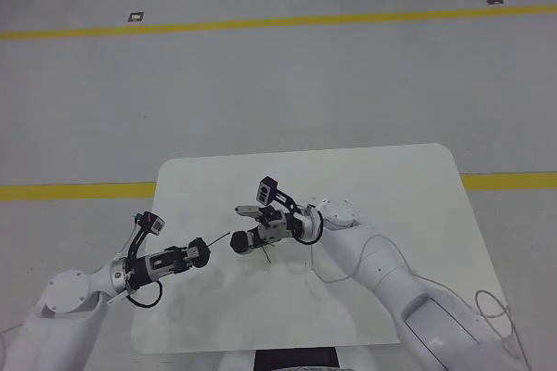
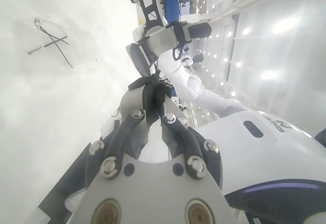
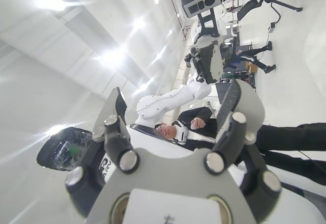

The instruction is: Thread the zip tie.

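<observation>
Over the middle of one white table (image 1: pixel 399 185), two grippers face each other, nearly tip to tip.

Left gripper (image 1: pixel 202 249): clenched on one black zip tie (image 1: pixel 217 240), pinched at one end. The rest of the strap runs as a thin dark line straight toward the right gripper (image 1: pixel 240 240) and ends just beside it (whether it touches cannot be told). In the left wrist view, the held end shows as a dark, bunched strip between the fingertips (image 2: pixel 131 100).

Right gripper: released, its two fingers spread wide with nothing between them.

Loose ties (image 2: pixel 52 41): thin black straps crossing one another on the table surface, off to one side of the two grippers. At least three can be made out, but the exact count is unclear. They appear to lie in or under something clear.

Floor (image 1: pixel 278 102): two yellow lines, one (image 1: pixel 260 22) far beyond the table and one (image 1: pixel 65 191) passing under it. Two small dark markers sit on the floor just beside the farther line; their print is too small to read.
</observation>
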Available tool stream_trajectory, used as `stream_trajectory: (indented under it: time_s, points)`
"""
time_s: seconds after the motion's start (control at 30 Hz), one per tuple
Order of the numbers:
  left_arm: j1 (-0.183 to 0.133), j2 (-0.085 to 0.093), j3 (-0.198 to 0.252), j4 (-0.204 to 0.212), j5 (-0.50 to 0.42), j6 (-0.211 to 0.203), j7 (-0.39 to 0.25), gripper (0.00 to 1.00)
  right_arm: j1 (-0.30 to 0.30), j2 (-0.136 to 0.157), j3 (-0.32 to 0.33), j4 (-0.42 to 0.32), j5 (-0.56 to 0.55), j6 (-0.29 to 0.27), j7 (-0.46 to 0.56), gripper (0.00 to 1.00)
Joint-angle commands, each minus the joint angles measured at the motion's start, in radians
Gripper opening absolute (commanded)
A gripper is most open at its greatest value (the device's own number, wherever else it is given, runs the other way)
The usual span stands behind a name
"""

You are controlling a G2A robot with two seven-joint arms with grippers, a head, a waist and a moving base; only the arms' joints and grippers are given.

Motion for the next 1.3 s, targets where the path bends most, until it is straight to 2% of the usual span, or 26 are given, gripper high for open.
stream_trajectory:
  time_s: [0.0,0.03,0.43,0.6,0.67,0.77,1.1,1.13,1.17,1.2,1.27]
  points:
    - [0.000,0.000,0.000,0.000,0.000,0.000,0.000,0.00,0.003,-0.006,-0.006,0.012,0.001,-0.013,-0.005,0.58]
    - [0.000,0.000,0.000,0.000,0.000,0.000,0.000,0.00,0.005,-0.010,-0.009,0.020,0.002,-0.022,-0.008,0.50]
    - [0.000,0.000,0.000,0.000,0.000,0.000,0.000,0.00,0.023,-0.034,-0.023,0.089,0.004,-0.049,0.000,0.31]
    - [0.000,0.000,0.000,0.000,0.000,0.000,0.000,0.00,0.027,-0.039,-0.026,0.104,-0.004,-0.053,0.003,0.16]
    - [0.000,0.000,0.000,0.000,0.000,0.000,0.000,0.00,0.028,-0.041,-0.026,0.109,-0.007,-0.055,0.006,0.06]
    - [0.000,0.000,0.000,0.000,0.000,0.000,0.000,0.00,0.030,-0.043,-0.025,0.115,-0.011,-0.055,0.007,0.00]
    - [0.000,0.000,0.000,0.000,0.000,0.000,0.000,0.00,0.033,-0.048,-0.020,0.123,-0.026,-0.067,0.004,0.00]
    - [0.000,0.000,0.000,0.000,0.000,0.000,0.000,0.21,0.033,-0.048,-0.019,0.122,-0.027,-0.071,0.002,0.00]
    - [0.000,0.000,0.000,0.000,0.000,0.000,0.000,0.84,0.032,-0.048,-0.016,0.121,-0.027,-0.077,-0.001,0.00]
    - [0.000,0.000,0.000,0.000,0.000,0.000,0.000,1.00,0.031,-0.048,-0.013,0.121,-0.026,-0.082,-0.007,0.00]
    - [0.000,0.000,0.000,0.000,0.000,0.000,0.000,1.00,0.026,-0.047,-0.006,0.119,-0.019,-0.088,-0.020,0.00]
